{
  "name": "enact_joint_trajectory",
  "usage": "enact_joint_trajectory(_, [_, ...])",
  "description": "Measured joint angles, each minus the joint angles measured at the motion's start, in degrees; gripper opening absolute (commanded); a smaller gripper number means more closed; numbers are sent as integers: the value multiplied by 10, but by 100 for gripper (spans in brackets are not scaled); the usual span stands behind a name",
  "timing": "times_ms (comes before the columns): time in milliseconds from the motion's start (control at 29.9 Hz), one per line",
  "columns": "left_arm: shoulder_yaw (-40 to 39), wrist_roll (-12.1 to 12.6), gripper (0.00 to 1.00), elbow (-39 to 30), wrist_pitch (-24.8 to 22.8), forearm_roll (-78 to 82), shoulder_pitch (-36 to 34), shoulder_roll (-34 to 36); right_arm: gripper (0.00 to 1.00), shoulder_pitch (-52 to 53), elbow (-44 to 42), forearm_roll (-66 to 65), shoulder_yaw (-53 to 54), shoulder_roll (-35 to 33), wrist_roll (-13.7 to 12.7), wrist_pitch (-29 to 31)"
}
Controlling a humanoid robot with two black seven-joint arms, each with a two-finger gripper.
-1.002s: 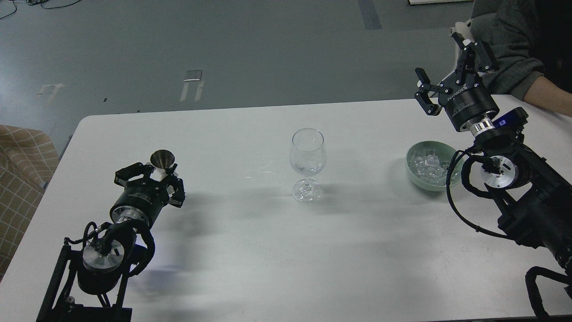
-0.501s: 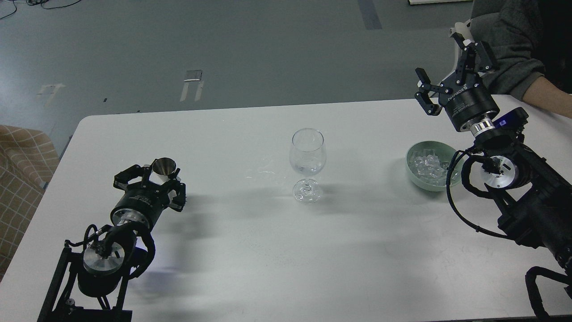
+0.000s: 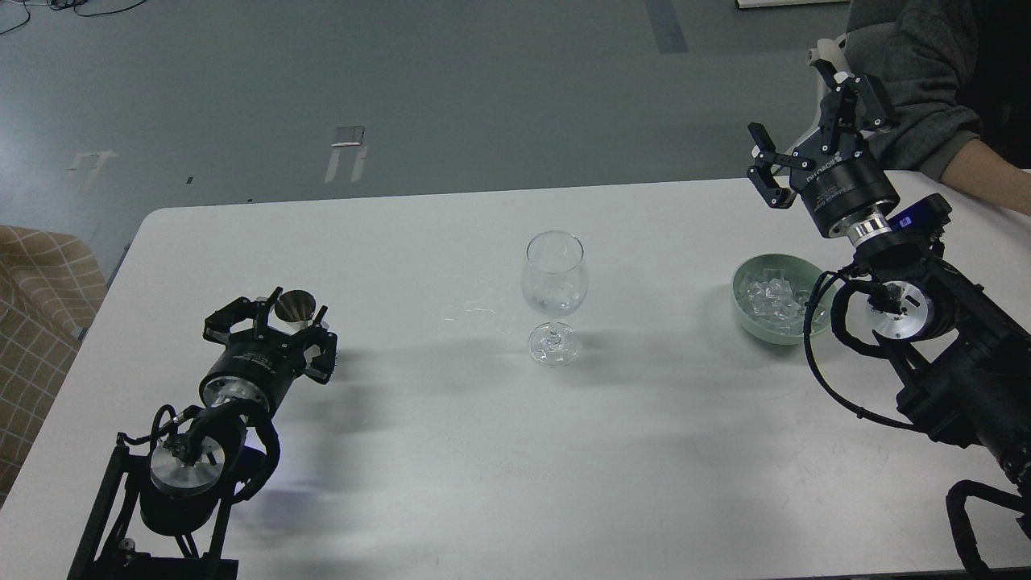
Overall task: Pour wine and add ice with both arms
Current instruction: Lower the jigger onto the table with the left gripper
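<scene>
Progress looks partial, judged from how things lie. Nearest, the left gripper (image 3: pixel 278 322) sits low over the white table (image 3: pixel 419 467), its fingers spread around a small metal cup (image 3: pixel 295 304) that stands upright between them; whether the pads actually press the cup or stand just off it I cannot tell, since the finger links hide the contact. The cup's inside is dark, so any liquid left in it is not readable.

Well to the right of those fingers stands the stemmed wine glass (image 3: pixel 553 294), upright and apart from both grippers. A small amount of clear wine (image 3: pixel 552 304) seems to lie at the bottom of its bowl, which suggests the pour is done, though glare and the glass's own transparency make that uncertain. No ice cube is clearly visible inside it.

Farther right, the ice (image 3: pixel 772 296) lies heaped in a pale green bowl (image 3: pixel 745 310), just below and near the right arm's wrist. Farthest, the right gripper (image 3: pixel 793 133) is raised above the table's far edge with fingers wide apart and nothing between them. So adding ice appears to be what remains.

A seated person's grey sleeve (image 3: pixel 910 72) behind that gripper is cut off by the frame.
</scene>
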Motion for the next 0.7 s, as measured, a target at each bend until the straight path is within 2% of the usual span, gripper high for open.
enact_joint_trajectory(702, [-15, 20, 98, -7, -14, -2, 35, 0, 100, 7, 3, 0, 2, -2, 0, 0])
